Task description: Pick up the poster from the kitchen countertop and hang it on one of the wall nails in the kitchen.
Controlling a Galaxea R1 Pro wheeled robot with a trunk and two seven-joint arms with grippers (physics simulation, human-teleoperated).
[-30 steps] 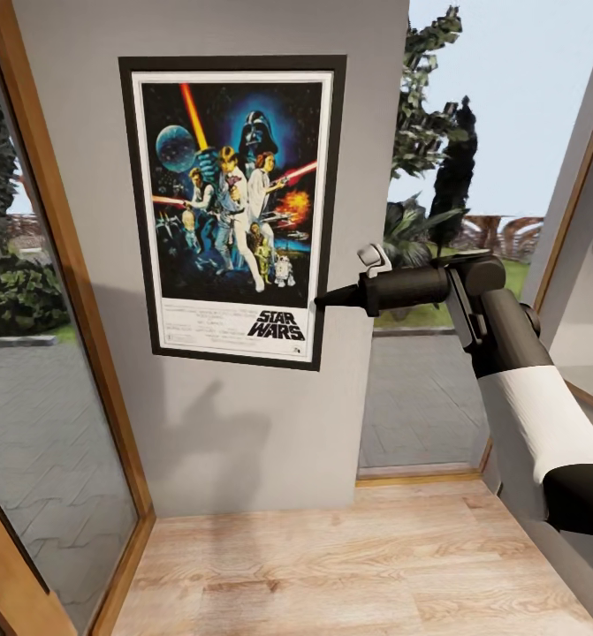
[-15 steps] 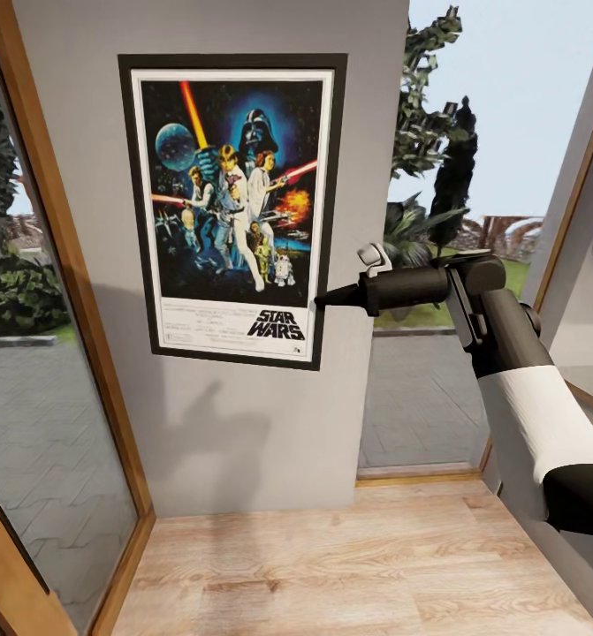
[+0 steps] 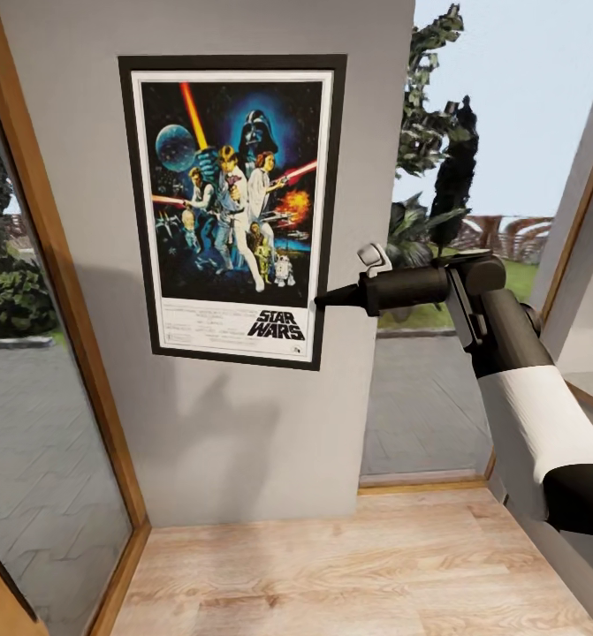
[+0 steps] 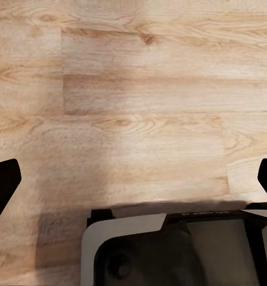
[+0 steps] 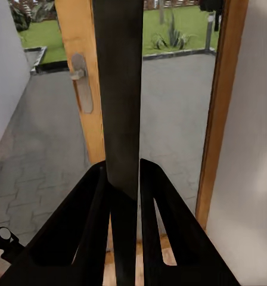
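- Poster point(image 3: 232, 212), the upright black-framed Star Wars picture with a white inner border, is held in the air in front of the pale grey wall panel point(image 3: 243, 424), by the right gripper point(image 3: 323, 300).
- From the head view, the gripper tips meet the frame's lower right edge.
- In the right wrist view, the two black fingers point(image 5: 92, 226) are closed on the thin black frame edge point(image 5: 118, 89), with a wooden door frame point(image 5: 80, 77) beyond it.
- Left gripper point(image 4: 133, 179) has its tips wide apart and holds nothing, above the light wooden floor point(image 4: 133, 89).
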